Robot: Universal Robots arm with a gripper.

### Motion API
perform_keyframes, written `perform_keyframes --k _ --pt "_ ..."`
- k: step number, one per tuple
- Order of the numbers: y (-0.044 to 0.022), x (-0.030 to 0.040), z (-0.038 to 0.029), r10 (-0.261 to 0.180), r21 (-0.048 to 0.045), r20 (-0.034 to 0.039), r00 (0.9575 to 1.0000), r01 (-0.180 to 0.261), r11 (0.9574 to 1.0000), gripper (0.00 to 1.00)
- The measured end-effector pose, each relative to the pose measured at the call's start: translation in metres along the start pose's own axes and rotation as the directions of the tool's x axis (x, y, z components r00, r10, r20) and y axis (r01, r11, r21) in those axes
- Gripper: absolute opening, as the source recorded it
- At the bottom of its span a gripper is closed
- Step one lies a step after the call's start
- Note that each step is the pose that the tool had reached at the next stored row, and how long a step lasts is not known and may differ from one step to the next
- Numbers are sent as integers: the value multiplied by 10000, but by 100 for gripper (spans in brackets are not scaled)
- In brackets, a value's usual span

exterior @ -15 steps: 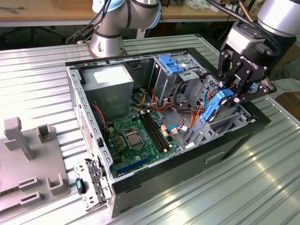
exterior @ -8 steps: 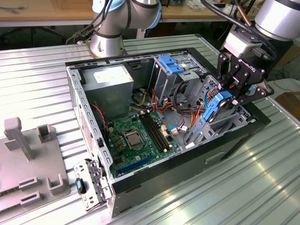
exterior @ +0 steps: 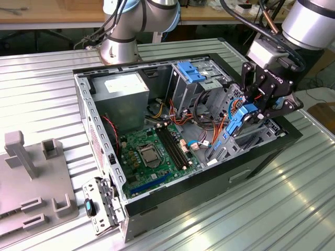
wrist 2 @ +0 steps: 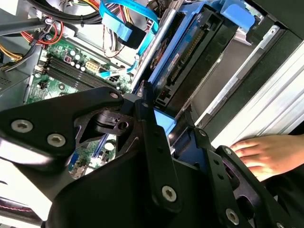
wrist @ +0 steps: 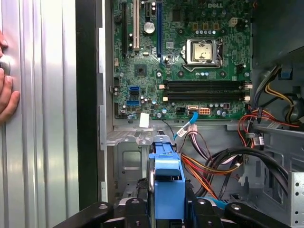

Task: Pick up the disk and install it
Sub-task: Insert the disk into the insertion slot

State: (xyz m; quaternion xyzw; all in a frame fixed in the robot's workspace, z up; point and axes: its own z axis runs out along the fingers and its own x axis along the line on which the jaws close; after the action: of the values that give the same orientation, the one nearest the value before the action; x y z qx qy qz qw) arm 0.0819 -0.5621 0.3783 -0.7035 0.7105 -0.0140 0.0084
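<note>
Disk (exterior: 244,118): a dark drive in a bright blue carrier, held tilted over the drive bay at the exterior view's right end of the open computer case (exterior: 97,125). The gripper (exterior: 260,109) takes it from above. In the first wrist view the fingers (wrist: 142,202) are drawn in narrowly on either side of the disk's blue end, clamping it between them. In the second wrist view the disk's dark body (wrist 2: 190,61) runs away from the fingers along the case's black side wall; whether it touches the bay cannot be told. The green motherboard (wrist: 190,57) lies on the case floor beside the bay. A person's hand (wrist 2: 266,154) rests on the ribbed metal tabletop (exterior: 47,78) just outside the case.
</note>
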Motion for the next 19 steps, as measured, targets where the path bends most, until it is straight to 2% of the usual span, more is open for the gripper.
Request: perform_keyframes --k 19 --pt "5 3 170 0 0 1 10000 0 10000 37"
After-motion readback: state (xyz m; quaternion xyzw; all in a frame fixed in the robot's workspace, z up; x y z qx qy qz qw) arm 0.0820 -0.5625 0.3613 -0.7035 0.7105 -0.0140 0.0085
